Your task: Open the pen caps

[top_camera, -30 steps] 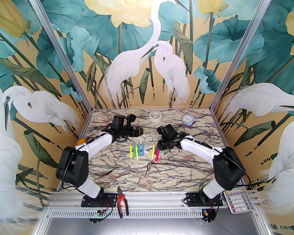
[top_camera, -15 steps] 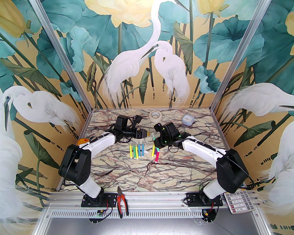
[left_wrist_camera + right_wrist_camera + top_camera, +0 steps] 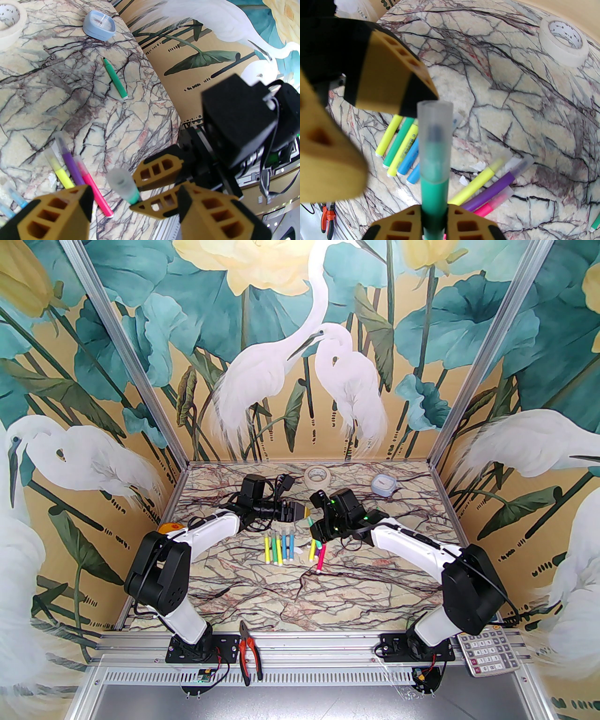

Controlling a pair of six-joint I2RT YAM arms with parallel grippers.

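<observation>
Just beyond the markers [image 3: 280, 547] lying on the tabletop [image 3: 328, 596], the right pincer [image 3: 434, 208] is clamped on a green marker [image 3: 434, 189] whose pale cap [image 3: 434, 140] is on and points toward the left pincer [image 3: 134, 195]. The left pincer's jaws stand apart, one on each side of that cap, with a gap on both sides. Those capped markers lie in a yellow, green and blue row and a yellow, purple and pink cluster [image 3: 318, 553], with one uncapped green marker [image 3: 114, 78] apart from them.
</observation>
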